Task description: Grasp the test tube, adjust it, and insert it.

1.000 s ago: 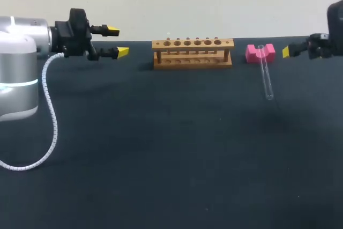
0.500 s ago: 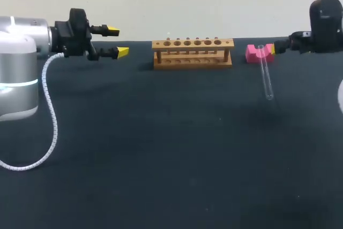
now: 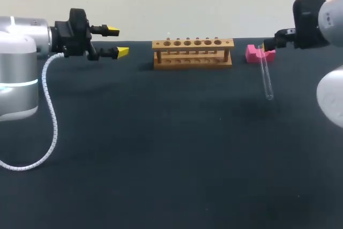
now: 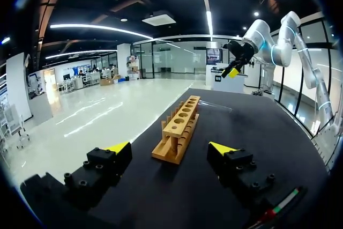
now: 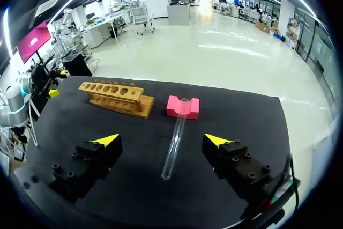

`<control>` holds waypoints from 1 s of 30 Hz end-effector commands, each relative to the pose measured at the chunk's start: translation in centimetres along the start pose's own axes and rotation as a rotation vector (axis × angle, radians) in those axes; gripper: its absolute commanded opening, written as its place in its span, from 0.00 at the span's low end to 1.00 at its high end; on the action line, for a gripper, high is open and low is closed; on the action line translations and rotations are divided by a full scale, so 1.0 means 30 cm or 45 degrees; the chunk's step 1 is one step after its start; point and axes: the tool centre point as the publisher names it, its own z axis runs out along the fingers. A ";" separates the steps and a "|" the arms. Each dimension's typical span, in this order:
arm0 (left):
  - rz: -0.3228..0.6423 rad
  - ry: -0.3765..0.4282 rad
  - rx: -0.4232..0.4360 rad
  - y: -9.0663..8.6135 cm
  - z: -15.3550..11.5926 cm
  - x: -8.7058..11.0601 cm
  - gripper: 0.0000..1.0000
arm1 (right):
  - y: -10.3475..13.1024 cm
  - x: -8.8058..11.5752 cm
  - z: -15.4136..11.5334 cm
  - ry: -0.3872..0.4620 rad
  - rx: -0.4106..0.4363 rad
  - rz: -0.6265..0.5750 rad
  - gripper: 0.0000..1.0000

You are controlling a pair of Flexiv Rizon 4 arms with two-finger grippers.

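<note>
The right end effector, fingers spread, has swung left over the test tube. The tube lies far right on the counter, its mouth propped on the pink block, so a grasp looks imminent. The left end effector, also open, has stayed put.

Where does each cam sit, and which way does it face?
Head view: fixed above and behind, looking down on the table; left arm enters at left, right arm at right.
Left wrist view: on the left wrist, facing the rack end-on between open left fingers; right arm beyond.
Right wrist view: on the right wrist, facing the test tube, seen between open right fingers.
Shared: all show the rack.
</note>
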 end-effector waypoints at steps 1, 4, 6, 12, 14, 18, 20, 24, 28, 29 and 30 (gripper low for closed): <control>-0.001 0.003 0.005 0.006 0.002 -0.001 1.00 | 0.009 0.005 -0.006 -0.006 0.219 0.001 1.00; -0.001 0.003 0.005 0.006 0.002 -0.001 1.00 | 0.009 0.005 -0.006 -0.006 0.219 0.001 1.00; -0.001 0.003 0.005 0.006 0.002 -0.001 1.00 | 0.009 0.005 -0.006 -0.006 0.219 0.001 1.00; -0.001 0.003 0.005 0.006 0.002 -0.001 1.00 | 0.009 0.019 0.065 -0.248 0.242 0.150 1.00; -0.001 0.003 0.005 0.006 0.002 -0.001 1.00 | 0.011 0.015 0.071 -0.302 0.224 0.168 1.00; -0.001 0.003 0.005 0.006 0.002 -0.001 1.00 | 0.009 0.007 0.082 -0.393 0.237 0.154 1.00; -0.001 0.003 0.005 0.006 0.002 -0.001 1.00 | 0.006 0.011 0.095 -0.402 0.266 0.140 1.00; -0.001 0.003 0.005 0.006 0.002 -0.001 1.00 | -0.003 0.019 0.120 -0.404 0.321 0.139 1.00; -0.001 0.003 0.005 0.006 0.002 -0.001 1.00 | -0.012 0.021 0.142 -0.392 0.383 0.148 1.00; -0.001 0.003 0.005 0.006 0.002 -0.001 1.00 | -0.013 0.021 0.147 -0.392 0.399 0.148 1.00; -0.001 0.003 0.005 0.006 0.002 -0.001 1.00 | -0.014 0.022 0.153 -0.389 0.414 0.154 1.00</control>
